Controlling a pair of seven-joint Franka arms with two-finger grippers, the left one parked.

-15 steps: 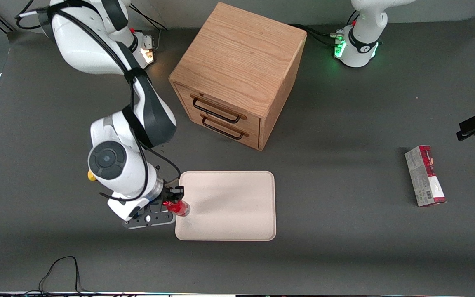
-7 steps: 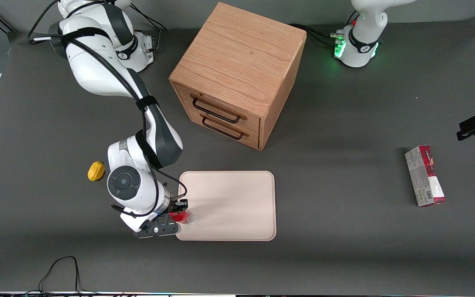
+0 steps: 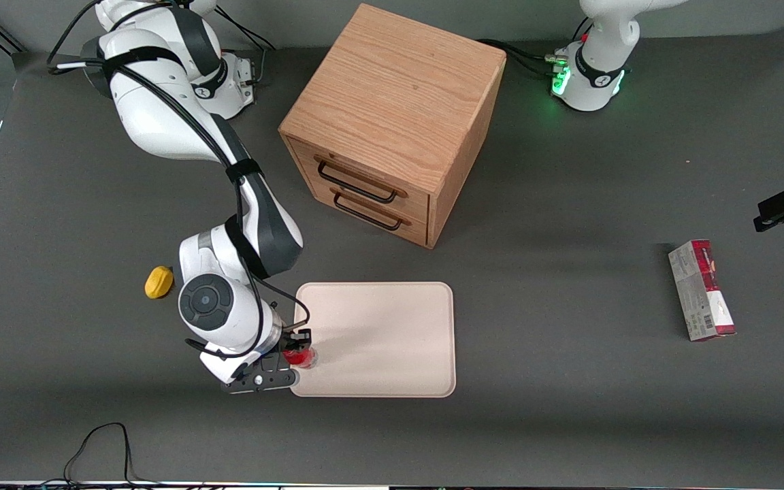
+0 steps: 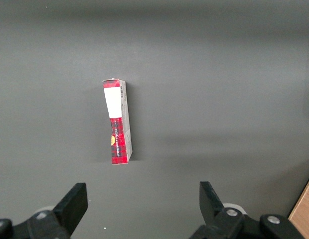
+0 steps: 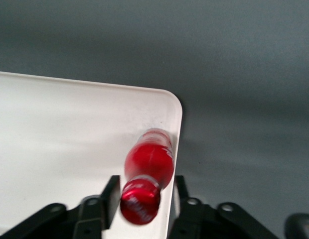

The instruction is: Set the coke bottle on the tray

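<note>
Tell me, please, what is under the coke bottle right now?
The tray lies under the coke bottle, near a corner. The gripper straddles the bottle; whether its base touches the tray is hidden.

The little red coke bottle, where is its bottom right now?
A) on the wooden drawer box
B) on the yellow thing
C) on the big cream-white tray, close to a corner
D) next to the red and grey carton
C: the small red coke bottle stands between the gripper jaws, its base just inside the rounded corner of the flat cream-white tray.
</note>
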